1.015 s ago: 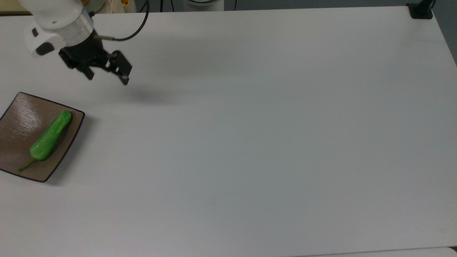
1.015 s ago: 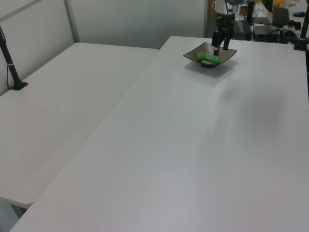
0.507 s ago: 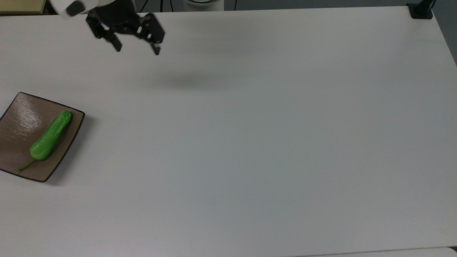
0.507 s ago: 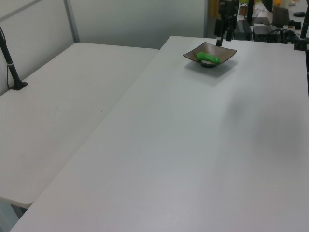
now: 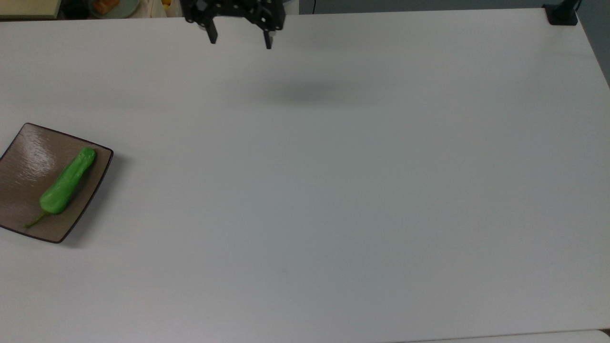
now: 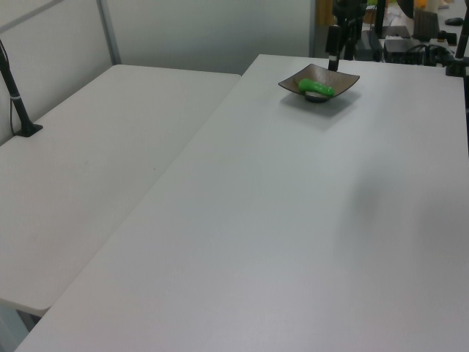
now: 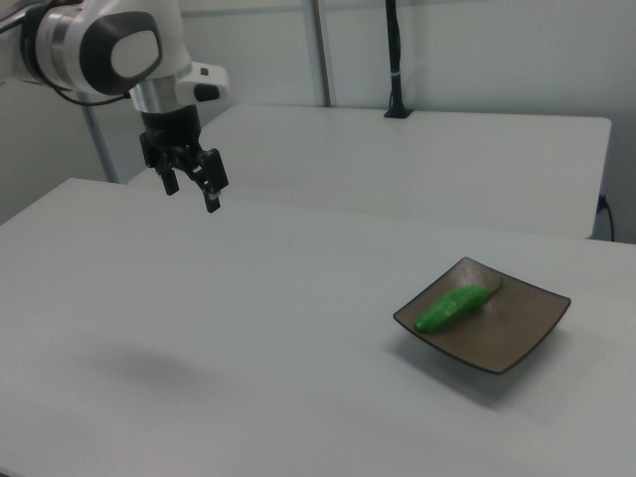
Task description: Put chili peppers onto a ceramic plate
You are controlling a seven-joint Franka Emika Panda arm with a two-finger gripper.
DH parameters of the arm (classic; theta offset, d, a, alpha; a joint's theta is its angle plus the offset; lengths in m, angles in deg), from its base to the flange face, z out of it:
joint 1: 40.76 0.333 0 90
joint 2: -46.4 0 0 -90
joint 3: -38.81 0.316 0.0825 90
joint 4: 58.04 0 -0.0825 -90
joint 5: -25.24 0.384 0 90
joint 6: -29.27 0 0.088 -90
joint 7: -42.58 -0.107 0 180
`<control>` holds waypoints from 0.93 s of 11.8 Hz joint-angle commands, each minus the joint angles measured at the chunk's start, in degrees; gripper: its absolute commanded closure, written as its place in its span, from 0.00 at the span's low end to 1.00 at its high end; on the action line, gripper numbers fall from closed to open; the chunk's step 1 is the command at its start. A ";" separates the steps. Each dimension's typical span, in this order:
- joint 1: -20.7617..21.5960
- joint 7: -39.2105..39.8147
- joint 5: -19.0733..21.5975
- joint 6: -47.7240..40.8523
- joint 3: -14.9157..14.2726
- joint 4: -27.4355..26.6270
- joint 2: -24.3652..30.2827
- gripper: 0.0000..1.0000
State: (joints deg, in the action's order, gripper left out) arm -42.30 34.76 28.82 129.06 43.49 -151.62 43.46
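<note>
Chili pepper [image 5: 66, 182] lying flat inside ceramic plate [image 5: 28, 157], body diagonal in the top view, blunt tip toward 1 o'clock, thin stem [image 5: 33, 222] toward 7 o'clock, resting on the plate surface. Plate sitting on white tabletop [image 5: 333, 190] at 9 o'clock of the top view, hard against that frame edge. Same pepper [image 7: 452, 306] on same plate [image 7: 527, 333] at about 4 o'clock in the right view; in the left view, pepper [image 6: 316, 88] on plate [image 6: 344, 81] up at 1 o'clock. Gripper [image 5: 239, 42] raised off the tabletop at 12 o'clock of the top view, well apart from the plate, jaws spread wide, nothing between them, tips pointing down. In the right view gripper [image 7: 192, 191] at 10 o'clock under the white arm [image 7: 109, 50], jaws apart and empty. Faint gripper shadow [image 5: 305, 93] on the tabletop just below it in the top view. Second white tabletop [image 6: 88, 169] alongside at 9 o'clock of the left view.
</note>
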 commanded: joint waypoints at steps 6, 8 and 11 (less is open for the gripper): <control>6.73 0.16 -3.31 2.87 -4.07 -4.58 2.07 0.00; 6.81 0.17 -4.46 2.69 -4.16 -4.68 2.33 0.00; 6.90 0.26 -4.72 2.69 -4.16 -4.77 2.42 0.00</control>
State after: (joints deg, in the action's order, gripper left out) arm -36.71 34.03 25.03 130.34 40.46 -153.72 43.67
